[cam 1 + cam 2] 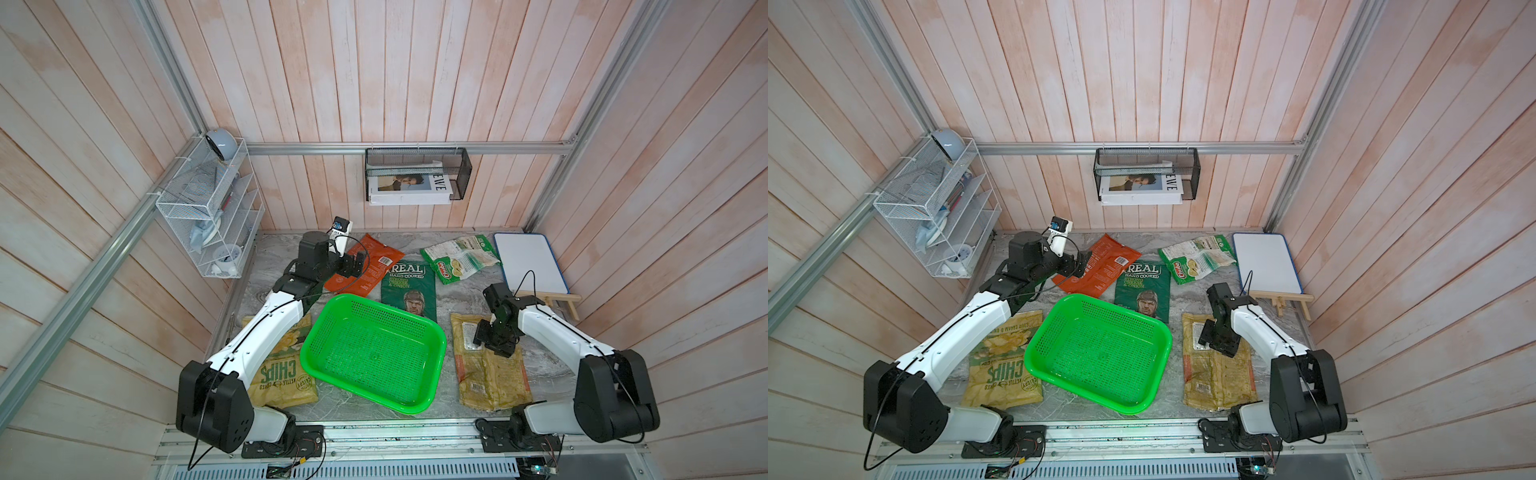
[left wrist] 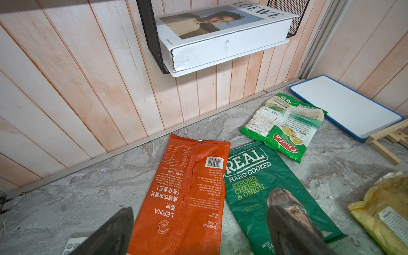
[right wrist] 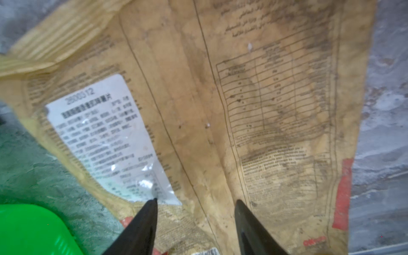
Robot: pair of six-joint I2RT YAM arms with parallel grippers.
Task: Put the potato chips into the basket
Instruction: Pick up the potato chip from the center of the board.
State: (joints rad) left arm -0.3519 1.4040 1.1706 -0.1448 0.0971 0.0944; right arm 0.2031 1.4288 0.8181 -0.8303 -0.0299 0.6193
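The right pincer (image 3: 196, 200) hangs open over the tan bag (image 1: 490, 374) at lower right; the left pincer (image 1: 352, 266) gapes above the orange bag (image 1: 376, 276). The basket (image 1: 374, 357), centre, holds nothing; every bag lies outside.

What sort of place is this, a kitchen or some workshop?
Probably a staged robot test booth, not a home: plank wall panels in a bare aluminium frame, two arms bolted to a front rail, snack bags laid round a green basket.
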